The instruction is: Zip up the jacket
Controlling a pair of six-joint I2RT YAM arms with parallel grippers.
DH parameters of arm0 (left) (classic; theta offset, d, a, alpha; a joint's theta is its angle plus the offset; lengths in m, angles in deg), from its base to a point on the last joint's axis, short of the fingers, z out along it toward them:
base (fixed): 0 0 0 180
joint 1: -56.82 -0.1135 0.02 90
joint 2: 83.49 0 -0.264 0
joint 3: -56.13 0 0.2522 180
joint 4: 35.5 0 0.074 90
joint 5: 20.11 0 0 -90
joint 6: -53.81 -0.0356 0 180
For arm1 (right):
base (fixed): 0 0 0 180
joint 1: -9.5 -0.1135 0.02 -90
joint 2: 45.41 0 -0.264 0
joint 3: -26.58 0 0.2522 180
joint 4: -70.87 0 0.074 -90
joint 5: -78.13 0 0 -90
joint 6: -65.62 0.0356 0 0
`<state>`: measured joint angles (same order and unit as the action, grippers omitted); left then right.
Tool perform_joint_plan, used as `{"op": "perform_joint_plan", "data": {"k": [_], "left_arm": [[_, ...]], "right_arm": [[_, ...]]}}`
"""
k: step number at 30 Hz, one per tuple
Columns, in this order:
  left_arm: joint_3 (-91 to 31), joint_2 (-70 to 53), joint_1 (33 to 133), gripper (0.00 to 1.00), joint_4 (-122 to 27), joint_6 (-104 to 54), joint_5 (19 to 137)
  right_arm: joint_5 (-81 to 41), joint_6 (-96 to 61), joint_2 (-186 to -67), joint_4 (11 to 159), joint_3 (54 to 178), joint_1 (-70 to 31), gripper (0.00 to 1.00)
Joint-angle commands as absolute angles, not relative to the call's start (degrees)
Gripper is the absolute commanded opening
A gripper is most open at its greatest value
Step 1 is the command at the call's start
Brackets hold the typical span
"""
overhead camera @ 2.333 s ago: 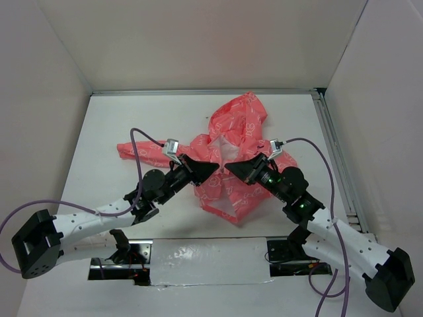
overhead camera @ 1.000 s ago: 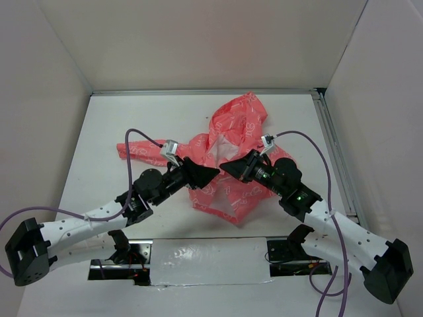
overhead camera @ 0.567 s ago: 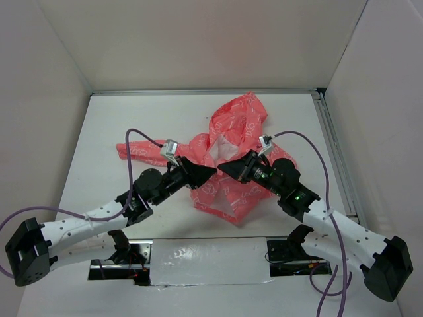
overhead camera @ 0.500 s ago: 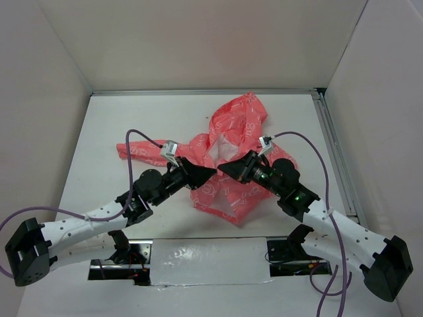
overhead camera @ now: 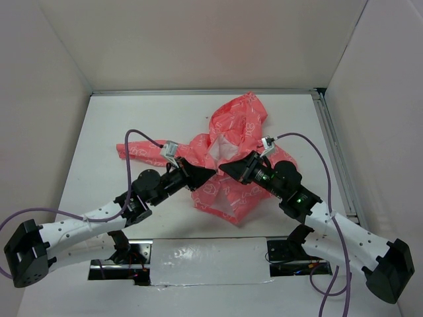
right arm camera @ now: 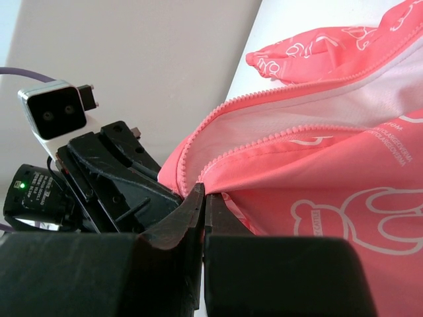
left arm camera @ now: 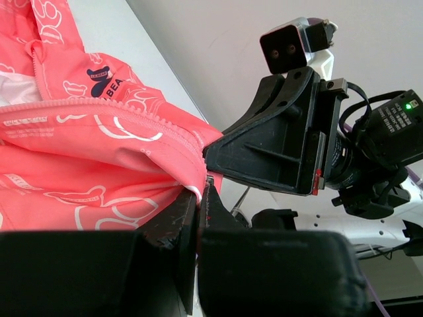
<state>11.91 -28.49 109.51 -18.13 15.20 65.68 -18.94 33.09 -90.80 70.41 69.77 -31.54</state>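
Note:
The coral-pink jacket [overhead camera: 228, 191] lies crumpled mid-table, hood [overhead camera: 241, 115] toward the back and one sleeve [overhead camera: 132, 150] spread left. My left gripper [overhead camera: 213, 173] and right gripper [overhead camera: 223, 168] meet tip to tip over its open front. In the left wrist view the left gripper [left arm camera: 201, 193] is shut on the jacket's [left arm camera: 99, 152] zipper edge, with the dark blue logo [left arm camera: 106, 78] beyond it. In the right wrist view the right gripper [right arm camera: 203, 193] is shut on the opposite edge of the jacket [right arm camera: 330, 178], just below the pink zipper teeth [right arm camera: 264, 109]. The zipper slider is hidden.
The white table [overhead camera: 119, 119] is boxed in by white walls on three sides. A metal rail [overhead camera: 334, 152] runs along the right side. A taped white panel [overhead camera: 205, 261] sits at the near edge between the arm bases. Purple cables [overhead camera: 142, 135] loop off both wrists.
Both grippers have stayed close together over the jacket's front. The left gripper has closed on the zipper edge, and the right has stayed shut.

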Motion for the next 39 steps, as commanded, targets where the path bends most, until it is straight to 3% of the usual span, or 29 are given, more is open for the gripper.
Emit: {"op": "perform_joint_plan", "data": {"k": [1,26,36,37,39], "left_arm": [[11.87,-29.62,109.56,0.0,-19.63,11.89,69.45],[13.54,-29.62,109.56,0.0,-28.52,3.01,82.8],[6.17,-23.82,109.38,0.0,-29.48,5.37,72.8],[5.29,-22.6,109.03,0.0,-30.18,7.03,72.01],[3.01,-21.71,108.25,0.0,-31.24,9.41,71.03]], "right_arm": [[-12.93,32.67,-89.0,68.53,71.88,-31.37,0.0],[-16.88,32.23,-87.95,71.44,74.0,-23.47,0.0],[-26.63,21.78,-90.85,80.31,76.46,-24.96,0.0],[-26.63,20.55,-90.85,81.37,76.89,-25.48,0.02],[-26.37,19.48,-90.41,83.22,77.34,-26.01,0.17]]}}
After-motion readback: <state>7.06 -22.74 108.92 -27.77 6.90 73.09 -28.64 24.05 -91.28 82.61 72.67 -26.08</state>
